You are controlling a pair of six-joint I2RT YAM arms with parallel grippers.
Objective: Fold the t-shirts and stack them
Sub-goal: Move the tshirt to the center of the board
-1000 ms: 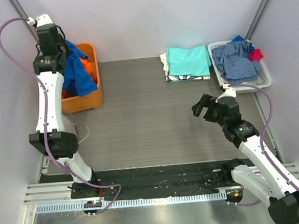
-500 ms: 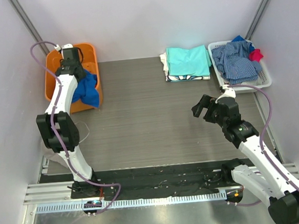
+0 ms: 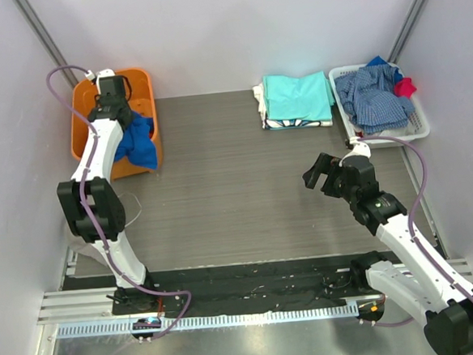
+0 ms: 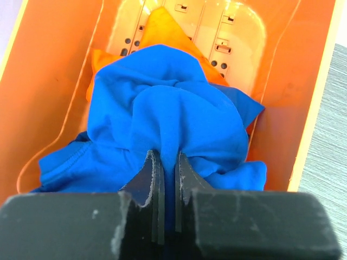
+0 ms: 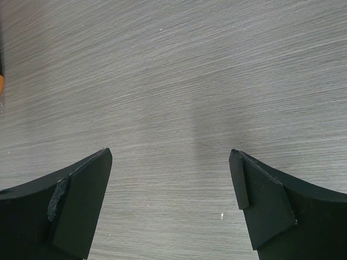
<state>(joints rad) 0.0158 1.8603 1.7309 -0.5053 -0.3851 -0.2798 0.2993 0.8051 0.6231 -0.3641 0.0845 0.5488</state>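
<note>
Now the left hand (image 4: 168,157) is reaching down into the bin (image 4: 54,81) at the far left corner, its fingers nearly closed and pinching a fold of the blue shirt (image 4: 162,103). The shirt is sitting bunched inside the bin, with one end spilling over the rim toward the surface (image 3: 221,187). It is lying on top of an orange shirt (image 4: 162,27) that is peeking out behind it. The bin's walls are hemming the hand in on both sides. The right hand (image 5: 169,154) is hovering over the right half of the surface with its fingers spread wide and gripping nothing. A broad open stretch of surface is running between the two arms. Along the far edge, the stack (image 3: 297,96) of folded shirts, aqua on top, is lying just beside the basket (image 3: 416,128), which is holding the checked garment (image 3: 373,95).

A second ago the left arm was raised high with the shirt dangling above the bin; it has since come down, and the shirt is resting there again. The right arm has barely shifted.

The blue cotton is looking soft and deeply creased. The bin is smooth orange plastic with slotted holes in its far wall, and the surface is showing a fine grey grain.
</note>
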